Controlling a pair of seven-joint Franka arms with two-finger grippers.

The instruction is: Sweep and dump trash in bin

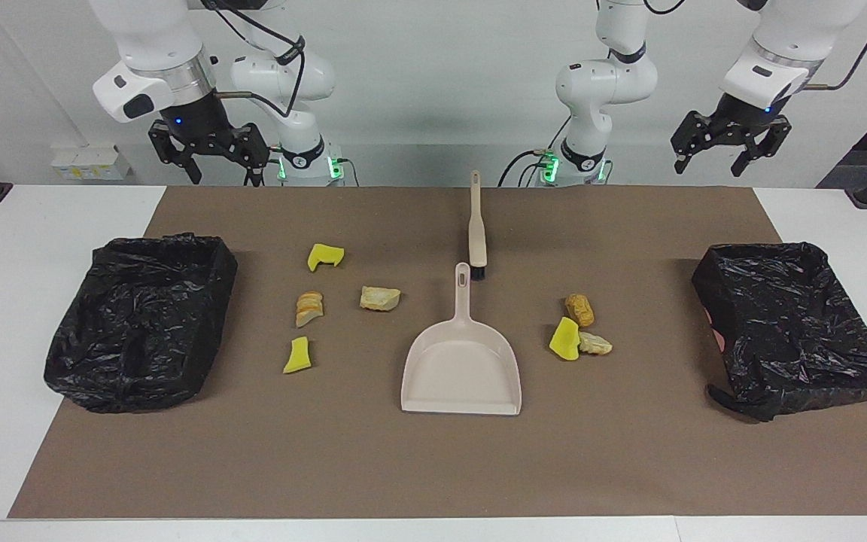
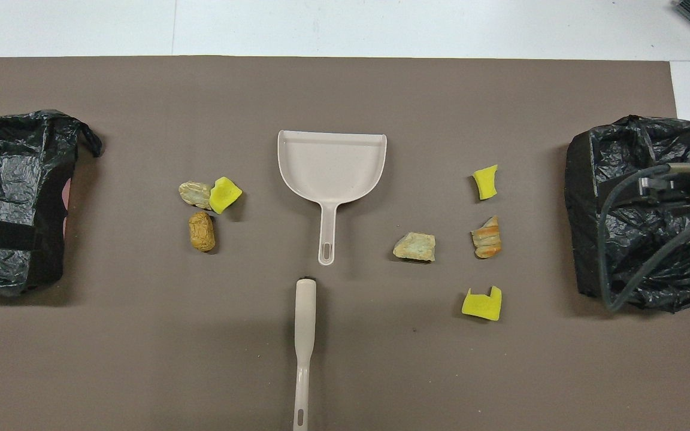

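- The beige dustpan (image 1: 462, 369) lies flat at the middle of the brown mat (image 1: 433, 467); its handle points toward the robots, its open mouth away from them.
- The brush (image 1: 476, 226) lies at 12 o'clock of the dustpan in the facing view, nearer the robots, its dark bristle end just beside the tip of the dustpan's handle without touching it.
- The trash lies in two loose groups, all on the mat.
- Toward the right arm's end, at about 10 o'clock of the dustpan in the facing view: a notched yellow wedge (image 1: 325, 257), a striped orange chunk (image 1: 308, 309), a pale tan chunk (image 1: 379, 298) and a second yellow wedge (image 1: 297, 356), each apart from the others.
- Toward the left arm's end, at about 2 o'clock of the pan: a brown chunk (image 1: 579, 309), a yellow wedge (image 1: 564, 339) and a pale chunk (image 1: 595, 344) touching that wedge.
- A black-lined bin (image 1: 140, 320) sits at the right arm's end of the mat, a second black-lined bin (image 1: 791, 325) at the left arm's end.
- The right gripper (image 1: 208, 156) hangs high above the bin at its own end, fingers spread, holding nothing.
- The left gripper (image 1: 729, 143) hangs high above the bin at its own end, fingers spread, holding nothing.
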